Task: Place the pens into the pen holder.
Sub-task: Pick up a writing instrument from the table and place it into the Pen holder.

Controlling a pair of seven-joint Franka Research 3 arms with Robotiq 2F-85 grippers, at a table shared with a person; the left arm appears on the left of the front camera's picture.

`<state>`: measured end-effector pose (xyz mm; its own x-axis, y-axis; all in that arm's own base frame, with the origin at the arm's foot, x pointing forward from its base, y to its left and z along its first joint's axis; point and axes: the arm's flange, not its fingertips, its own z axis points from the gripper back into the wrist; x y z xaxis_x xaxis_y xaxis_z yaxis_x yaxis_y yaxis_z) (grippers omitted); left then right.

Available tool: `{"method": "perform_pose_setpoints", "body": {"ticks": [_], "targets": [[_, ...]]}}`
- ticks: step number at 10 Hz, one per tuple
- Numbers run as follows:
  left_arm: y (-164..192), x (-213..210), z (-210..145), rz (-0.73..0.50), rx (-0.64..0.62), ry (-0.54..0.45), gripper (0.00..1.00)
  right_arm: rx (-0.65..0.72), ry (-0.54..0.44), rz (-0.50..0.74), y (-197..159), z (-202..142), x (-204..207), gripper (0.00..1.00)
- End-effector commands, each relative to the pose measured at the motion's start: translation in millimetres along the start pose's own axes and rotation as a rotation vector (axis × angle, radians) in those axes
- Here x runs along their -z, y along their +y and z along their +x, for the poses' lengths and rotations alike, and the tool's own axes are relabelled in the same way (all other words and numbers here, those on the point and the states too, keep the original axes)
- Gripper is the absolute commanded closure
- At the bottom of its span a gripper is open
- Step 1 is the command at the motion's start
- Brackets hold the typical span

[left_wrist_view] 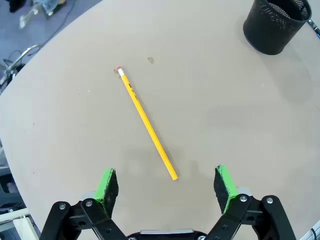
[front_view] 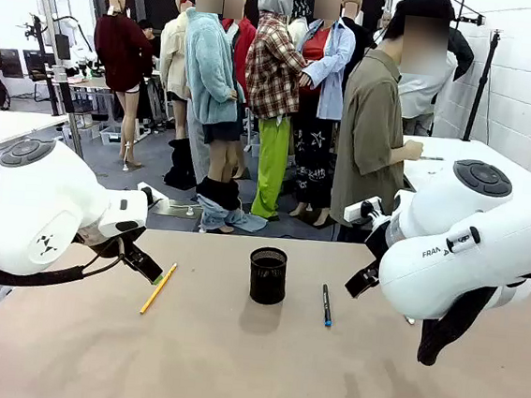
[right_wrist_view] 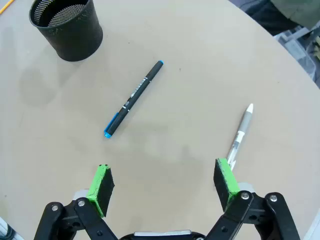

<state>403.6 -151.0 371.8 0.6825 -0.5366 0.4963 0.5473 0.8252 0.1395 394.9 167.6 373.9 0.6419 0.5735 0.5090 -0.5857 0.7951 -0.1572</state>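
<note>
Left tool [left_wrist_view: 166, 184] hung over the table [left_wrist_view: 225, 115], jaws wide apart, green pads [left_wrist_view: 106, 186] at btm of pic. Yellow pencil [left_wrist_view: 146, 127] lay flat on the table, diagonal: pink eraser end twd upper left, other end just above the gap betw. the pads, touching neither. Black mesh cup [left_wrist_view: 274, 27] stood upright at top right, well apart from the pencil.

"FRAN" in dark letters on right arm [front_view: 436, 252] white shell, rest of word cut off, small dark logo mark on left arm [front_view: 45, 246], print on yellow pencil [left_wrist_view: 146, 127] and blue-tipped pen [right_wrist_view: 134, 98] too small to read
</note>
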Motion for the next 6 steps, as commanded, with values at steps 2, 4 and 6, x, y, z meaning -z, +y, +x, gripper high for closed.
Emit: {"method": "perform_pose_setpoints", "body": {"ticks": [2, 4, 6], "targets": [[-0.1, 0.0, 0.0, 0.000, 0.000, 0.000, 0.00, 0.000, 0.000, 0.000, 0.0, 0.0, 0.0, 0.00], [-0.1, 0.0, 0.0, 0.000, 0.000, 0.000, 0.00, 0.000, 0.000, 0.000, 0.0, 0.0, 0.0, 0.00], [-0.1, 0.0, 0.0, 0.000, 0.000, 0.000, 0.00, 0.000, 0.000, 0.000, 0.0, 0.0, 0.0, 0.00]]}}
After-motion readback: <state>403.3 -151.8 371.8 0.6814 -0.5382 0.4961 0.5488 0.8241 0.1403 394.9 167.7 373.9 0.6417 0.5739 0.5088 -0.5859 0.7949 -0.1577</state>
